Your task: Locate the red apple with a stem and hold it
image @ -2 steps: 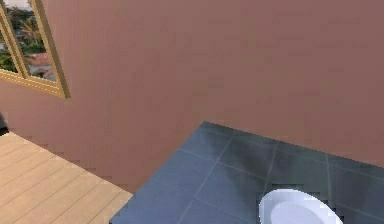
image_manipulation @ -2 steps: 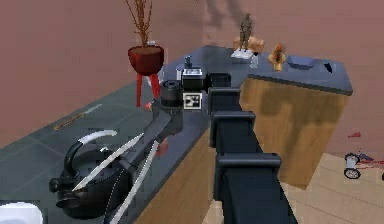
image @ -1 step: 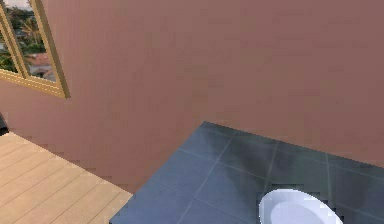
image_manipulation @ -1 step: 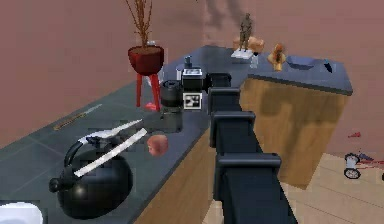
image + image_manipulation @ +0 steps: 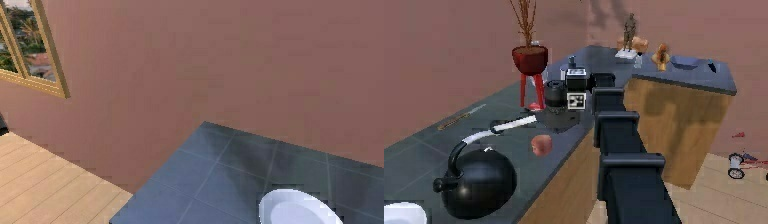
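The forward view looks ahead and down from close against the desk [image 5: 225, 165], catching a white plate [image 5: 298, 210] at its bottom edge. The pink wall [image 5: 200, 70] stands just beyond the plate, and a window [image 5: 25, 45] sits up and left of it. The arm side view faces out along the dark arm [image 5: 624, 150] across the same desk. There the plate [image 5: 399, 214] reappears in the bottom left corner, beside a black kettle [image 5: 479, 180].
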You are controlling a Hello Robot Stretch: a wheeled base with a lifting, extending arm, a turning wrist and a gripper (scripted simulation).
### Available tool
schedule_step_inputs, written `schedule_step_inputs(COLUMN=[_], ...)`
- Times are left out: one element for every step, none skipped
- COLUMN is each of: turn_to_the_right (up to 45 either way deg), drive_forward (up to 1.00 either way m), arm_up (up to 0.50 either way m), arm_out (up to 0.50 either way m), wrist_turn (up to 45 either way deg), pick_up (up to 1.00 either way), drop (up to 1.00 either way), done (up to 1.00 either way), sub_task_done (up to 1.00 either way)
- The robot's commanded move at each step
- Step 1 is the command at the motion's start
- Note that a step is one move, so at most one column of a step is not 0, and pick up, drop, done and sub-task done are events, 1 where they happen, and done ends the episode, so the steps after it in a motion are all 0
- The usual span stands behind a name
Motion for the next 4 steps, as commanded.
schedule_step_inputs(turn_to_the_right=[0.0,0.0,0.0,0.0], drive_forward=[0.00,0.00,0.00,0.00], arm_up=[0.00,-0.12,0.00,0.10], arm_out=[0.00,0.00,0.00,0.00], wrist_turn=[21.0,0.0,0.0,0.0], pick_up=[0.00,0.00,1.00,0.00], drop=[0.00,0.00,0.00,0.00], done=[0.00,0.00,0.00,0.00], sub_task_done=[0.00,0.00,0.00,0.00])
